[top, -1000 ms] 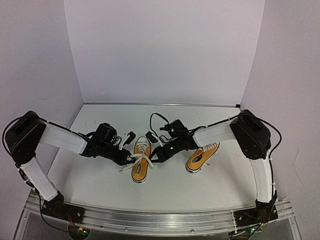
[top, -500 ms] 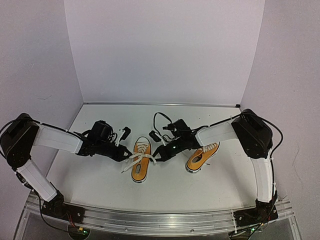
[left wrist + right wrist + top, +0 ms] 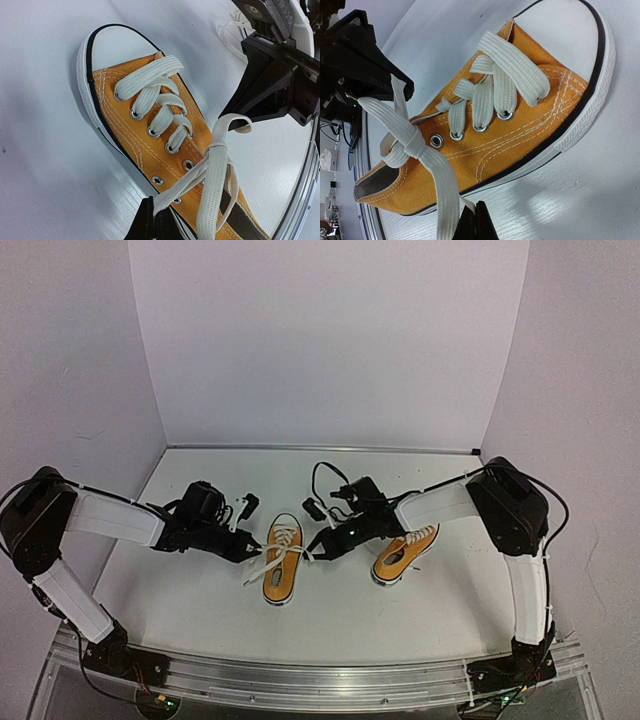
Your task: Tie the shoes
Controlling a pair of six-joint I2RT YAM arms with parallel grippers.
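Observation:
Two orange-yellow sneakers with white laces and toe caps stand on the white table. The left shoe (image 3: 281,572) lies between my grippers; the right shoe (image 3: 405,552) lies to its right. My left gripper (image 3: 250,552) is shut on one white lace end (image 3: 172,196) beside the shoe (image 3: 145,135). My right gripper (image 3: 319,551) is shut on the other lace end (image 3: 447,195) beside the same shoe (image 3: 515,140). The two lace strands cross in a single knot (image 3: 215,148) over the shoe's tongue, and the knot also shows in the right wrist view (image 3: 413,145).
The right shoe's laces show beside the right arm. White walls close the back and both sides of the table (image 3: 330,630). A metal rail (image 3: 320,680) runs along the near edge. Each wrist view shows the other gripper's black body, the right one (image 3: 275,85) and the left one (image 3: 365,65).
Both grippers have drawn apart, the left to the left and the right to the right. The lace strands have pulled out sideways across the left shoe.

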